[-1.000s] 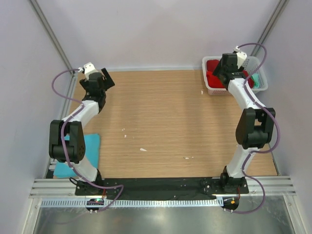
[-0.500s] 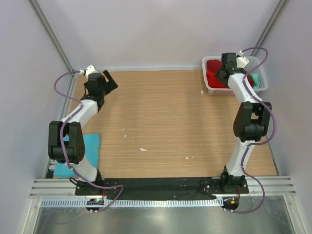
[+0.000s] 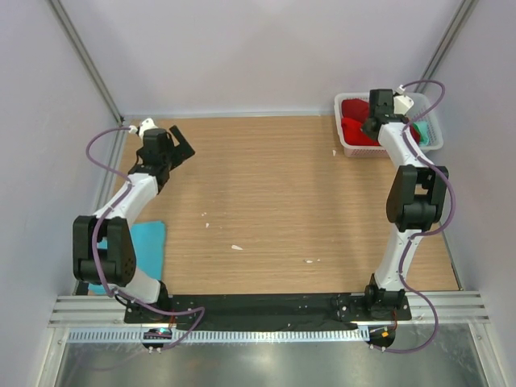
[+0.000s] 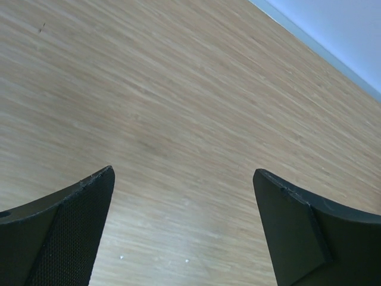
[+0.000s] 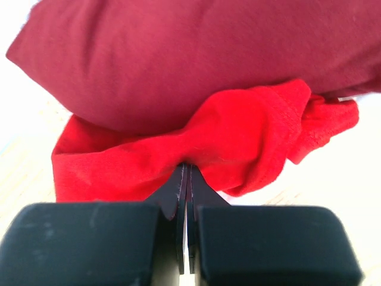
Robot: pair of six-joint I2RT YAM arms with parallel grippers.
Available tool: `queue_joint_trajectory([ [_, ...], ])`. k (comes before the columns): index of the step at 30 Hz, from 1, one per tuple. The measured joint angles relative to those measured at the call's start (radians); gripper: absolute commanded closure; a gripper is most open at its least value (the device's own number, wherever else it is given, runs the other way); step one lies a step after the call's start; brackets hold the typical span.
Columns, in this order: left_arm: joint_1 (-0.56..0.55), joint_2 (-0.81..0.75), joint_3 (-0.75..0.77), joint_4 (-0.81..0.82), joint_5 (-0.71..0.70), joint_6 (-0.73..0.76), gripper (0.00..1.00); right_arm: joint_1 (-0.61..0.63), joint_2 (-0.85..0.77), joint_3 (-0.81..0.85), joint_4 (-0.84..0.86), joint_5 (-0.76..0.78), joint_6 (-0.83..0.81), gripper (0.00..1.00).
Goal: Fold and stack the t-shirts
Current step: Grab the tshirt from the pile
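Bright red t-shirts [image 3: 351, 121] lie bunched in the white basket [image 3: 356, 151] at the far right corner, with a teal-green t-shirt [image 3: 422, 134] at the basket's right end. My right gripper [image 3: 373, 122] reaches down into the basket. In the right wrist view it [image 5: 186, 171] is shut on a fold of a bright red t-shirt [image 5: 238, 131], under a darker-looking red bulge [image 5: 196, 53]. A light blue t-shirt [image 3: 151, 242] lies flat at the table's left edge. My left gripper [image 3: 182, 144] hovers open over bare wood [image 4: 184, 107] at the far left, holding nothing.
Small white specks [image 3: 236, 247] dot the wooden table [image 3: 266, 193]. Metal frame posts [image 3: 85, 60] rise at the back corners beside the walls. The arm bases sit on a black plate [image 3: 266, 306] at the near edge.
My right gripper has gone from open to shut, pinching red cloth in the basket. The left arm has swung slightly toward the near side, its gripper still open.
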Motion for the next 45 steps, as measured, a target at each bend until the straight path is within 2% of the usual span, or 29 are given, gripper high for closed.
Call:
queue_joint_trajectory([
  [2, -0.003, -0.039, -0.031, -0.012, 0.002, -0.022, 0.00, 0.000, -0.001, 0.000, 0.013, -0.001, -0.018, 0.99],
  [3, -0.004, -0.060, -0.047, -0.019, 0.005, -0.036, 0.00, -0.001, -0.003, 0.000, 0.017, 0.001, -0.029, 0.67],
  [4, -0.008, -0.080, -0.063, -0.021, 0.010, -0.043, 0.00, -0.005, -0.005, -0.001, 0.023, 0.002, -0.035, 0.50],
  [5, -0.013, -0.099, -0.077, -0.024, 0.015, -0.051, 0.00, -0.008, -0.012, -0.007, 0.032, 0.002, -0.042, 0.44],
  [8, -0.047, -0.135, -0.100, -0.035, 0.036, -0.061, 0.00, -0.041, -0.071, -0.082, 0.096, -0.048, -0.087, 0.44],
  [12, -0.150, -0.172, -0.110, -0.037, 0.082, -0.059, 0.01, -0.125, -0.148, -0.188, 0.177, -0.162, -0.127, 0.45],
  [16, -0.235, -0.272, -0.156, -0.046, 0.138, -0.039, 0.01, -0.203, -0.188, -0.264, 0.240, -0.248, -0.158, 0.51],
  [23, -0.245, -0.443, -0.183, -0.096, 0.249, 0.027, 0.25, -0.219, -0.194, -0.306, 0.292, -0.369, -0.150, 0.57],
  [27, -0.245, -0.447, -0.174, -0.126, 0.318, 0.040, 0.29, -0.210, -0.183, -0.294, 0.315, -0.415, -0.137, 0.59],
  [31, -0.245, -0.446, -0.174, -0.137, 0.364, 0.035, 0.30, -0.209, -0.136, -0.242, 0.314, -0.431, -0.130, 0.57],
  [35, -0.245, -0.446, -0.174, -0.146, 0.389, 0.034, 0.30, -0.209, -0.116, -0.222, 0.291, -0.420, -0.130, 0.50],
  [45, -0.245, -0.446, -0.174, -0.153, 0.438, -0.012, 0.34, -0.208, -0.116, -0.216, 0.231, -0.319, -0.191, 0.53],
])
